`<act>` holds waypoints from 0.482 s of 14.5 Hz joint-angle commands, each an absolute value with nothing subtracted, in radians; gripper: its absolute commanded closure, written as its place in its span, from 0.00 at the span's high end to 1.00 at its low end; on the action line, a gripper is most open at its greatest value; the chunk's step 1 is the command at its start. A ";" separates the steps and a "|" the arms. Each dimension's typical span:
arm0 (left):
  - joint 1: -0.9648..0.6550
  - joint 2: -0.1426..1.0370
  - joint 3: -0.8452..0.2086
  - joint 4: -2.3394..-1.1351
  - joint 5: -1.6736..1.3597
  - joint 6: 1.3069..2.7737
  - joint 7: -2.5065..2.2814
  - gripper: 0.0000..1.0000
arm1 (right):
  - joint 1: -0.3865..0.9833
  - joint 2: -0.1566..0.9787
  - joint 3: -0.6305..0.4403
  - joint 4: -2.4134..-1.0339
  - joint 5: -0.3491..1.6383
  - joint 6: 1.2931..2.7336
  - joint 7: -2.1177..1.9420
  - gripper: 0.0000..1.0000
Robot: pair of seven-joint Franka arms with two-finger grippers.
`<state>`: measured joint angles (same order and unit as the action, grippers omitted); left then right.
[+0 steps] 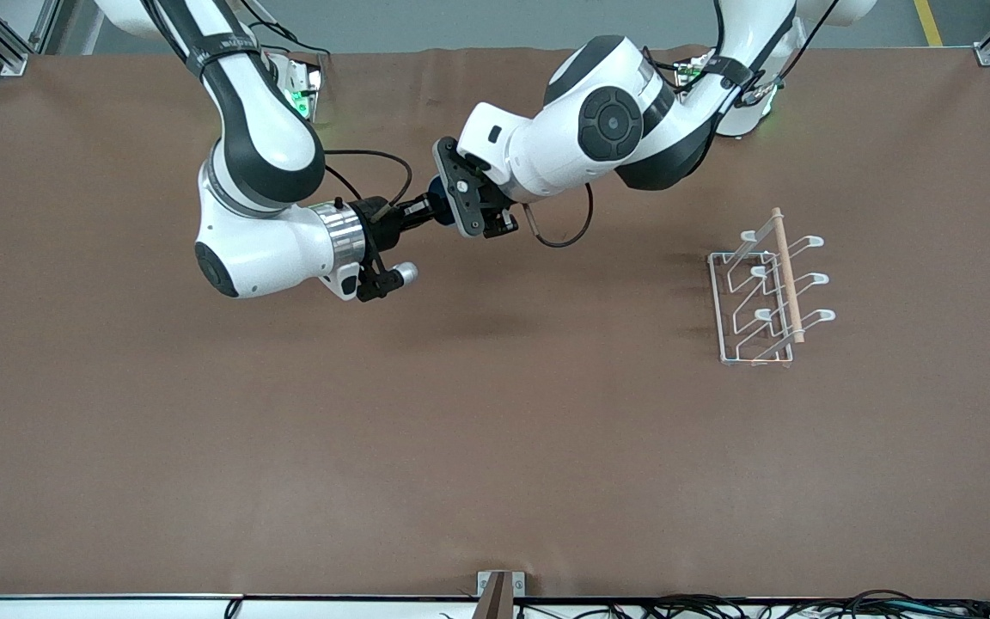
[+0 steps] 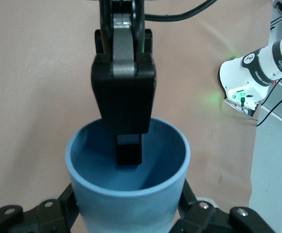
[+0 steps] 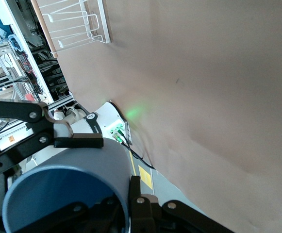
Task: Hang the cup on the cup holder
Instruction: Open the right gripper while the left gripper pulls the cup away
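The light blue cup [image 1: 438, 193] is held in the air between both grippers, over the table's middle toward the robots' side. My left gripper [image 1: 450, 205] is shut on its outer wall, a finger on each side, as the left wrist view shows [image 2: 128, 213] around the cup [image 2: 128, 199]. My right gripper [image 1: 424, 211] pinches the cup's rim, one finger [image 2: 129, 150] inside and one outside; in the right wrist view [image 3: 126, 208] it sits at the cup [image 3: 82, 170]. The white wire cup holder [image 1: 761, 292] with its wooden rod stands empty toward the left arm's end, also in the right wrist view [image 3: 77, 24].
The brown table cover [image 1: 495, 447] is bare apart from the holder. The right arm's base [image 2: 247, 82] and the left arm's base [image 3: 107, 124] show green lights. A metal bracket [image 1: 499, 585] sits at the table's front edge.
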<state>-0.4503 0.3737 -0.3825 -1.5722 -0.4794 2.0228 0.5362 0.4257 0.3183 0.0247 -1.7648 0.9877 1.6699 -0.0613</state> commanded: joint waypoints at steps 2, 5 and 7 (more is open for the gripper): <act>-0.437 0.371 -0.382 -1.571 -0.459 2.028 0.540 0.35 | 0.433 0.279 0.028 -1.784 1.014 1.652 -0.009 0.05; -0.433 0.351 -0.377 -1.569 -0.372 1.973 0.537 0.28 | 0.423 0.272 0.026 -1.778 1.014 1.637 0.086 1.00; -0.413 0.339 -0.374 -1.568 -0.328 1.922 0.532 0.21 | 0.420 0.265 0.023 -1.778 1.014 1.628 0.101 1.00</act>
